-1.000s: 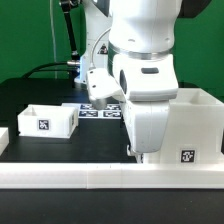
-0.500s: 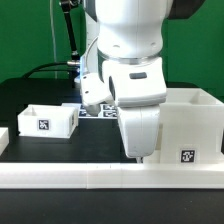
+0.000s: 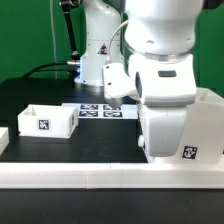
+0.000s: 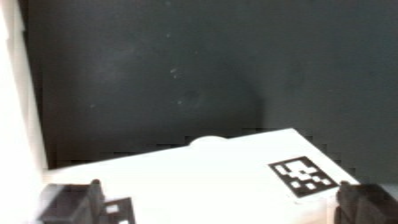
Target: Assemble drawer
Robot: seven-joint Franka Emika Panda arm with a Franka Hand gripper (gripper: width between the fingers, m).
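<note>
Only wrist view, fingers (image 4: 84, 206) apart, housing (image 4: 187, 168) below

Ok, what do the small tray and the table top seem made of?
Small tray: likely rigid white plastic, smooth matte; uniform colour, thin crisp walls, no grain. Table top: black, matte, no glare in either view; possibly cloth or a mat, cannot tell which.

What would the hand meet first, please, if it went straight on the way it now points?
Probably the big white box: its tagged face shows between the fingers of the open hand in the wrist view. How near it is, I cannot tell.
</note>
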